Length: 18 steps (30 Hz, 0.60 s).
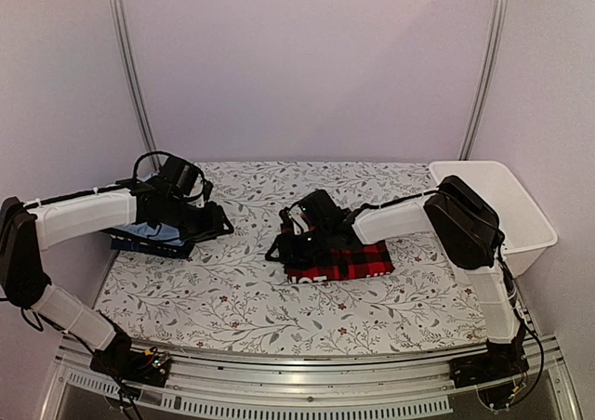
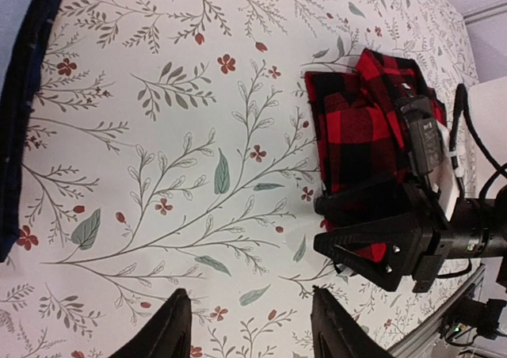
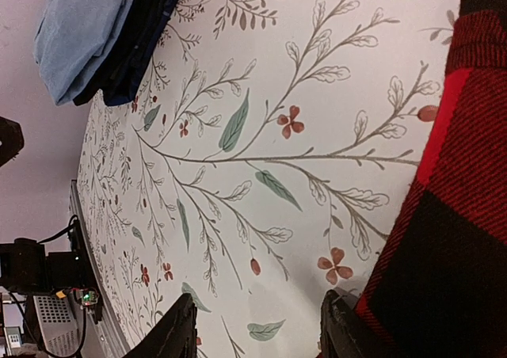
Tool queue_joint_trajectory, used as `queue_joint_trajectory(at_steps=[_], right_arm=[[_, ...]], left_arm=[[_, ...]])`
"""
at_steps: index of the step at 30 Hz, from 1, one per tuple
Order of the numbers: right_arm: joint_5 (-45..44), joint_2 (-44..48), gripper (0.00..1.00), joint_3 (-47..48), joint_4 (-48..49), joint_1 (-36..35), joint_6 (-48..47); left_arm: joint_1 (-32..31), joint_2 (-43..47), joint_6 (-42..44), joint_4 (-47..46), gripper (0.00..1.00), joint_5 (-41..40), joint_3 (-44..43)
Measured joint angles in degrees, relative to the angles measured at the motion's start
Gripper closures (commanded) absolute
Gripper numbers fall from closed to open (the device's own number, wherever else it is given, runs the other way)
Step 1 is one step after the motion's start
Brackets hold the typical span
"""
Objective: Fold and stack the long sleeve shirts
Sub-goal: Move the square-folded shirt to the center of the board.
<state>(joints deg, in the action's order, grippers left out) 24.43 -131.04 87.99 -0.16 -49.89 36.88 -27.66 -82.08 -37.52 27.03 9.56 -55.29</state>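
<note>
Lying folded near the middle of the worktop (image 1: 232,299), the flannel shirt (image 1: 351,260) runs left to right, its lettered patch (image 1: 311,276) toward the near edge. The right tool (image 3: 257,298) hangs over its left end, jaws apart and empty, so this arm is nearer. Beyond, at the left edge, the left tool (image 2: 247,295), also parted and empty, hovers beside the light blue shirt (image 3: 83,33) on the dark navy garment (image 3: 141,49).

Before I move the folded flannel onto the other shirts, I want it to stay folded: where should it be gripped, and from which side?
Probably the edge of the flannel shirt nearest the blue-and-navy pile. It lies flat in folded layers, so a top pinch might lift only one; slide a finger under from the bare table on that side, where the right gripper hovers open.
</note>
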Motion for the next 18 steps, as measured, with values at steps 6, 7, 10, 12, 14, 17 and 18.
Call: queue_joint_trajectory(at_steps=[6,7,10,12,14,17,18], right_arm=[[-1.16,3.67,0.48,-6.45,2.62,2.78,0.55],[-1.49,4.44,0.48,-7.69,3.04,3.48,0.63],[-2.47,7.13,0.48,-11.67,3.69,5.81,0.7],[-3.23,8.72,0.48,-13.88,3.82,7.1,0.74],[-4.11,10.6,0.47,-16.44,3.98,8.37,0.74],[-5.29,12.63,0.47,-18.97,3.87,9.64,0.7],[-5.86,13.38,0.47,-19.82,3.69,9.99,0.66]], left_arm=[[0.0,0.0,-0.39,-0.15,0.49,-0.04,1.27],[0.0,0.0,-0.55,-0.2,0.49,-0.04,1.49],[0.0,0.0,-1.29,-0.5,0.49,-0.17,2.69],[0.02,0.0,-1.86,-0.66,0.49,-0.74,3.61],[0.04,0.0,-2.49,-0.57,0.49,-2.1,4.57],[0.13,0.0,-3.61,-0.33,0.49,-5.6,5.66],[0.22,0.02,-4.07,-0.33,0.5,-6.67,5.99]])
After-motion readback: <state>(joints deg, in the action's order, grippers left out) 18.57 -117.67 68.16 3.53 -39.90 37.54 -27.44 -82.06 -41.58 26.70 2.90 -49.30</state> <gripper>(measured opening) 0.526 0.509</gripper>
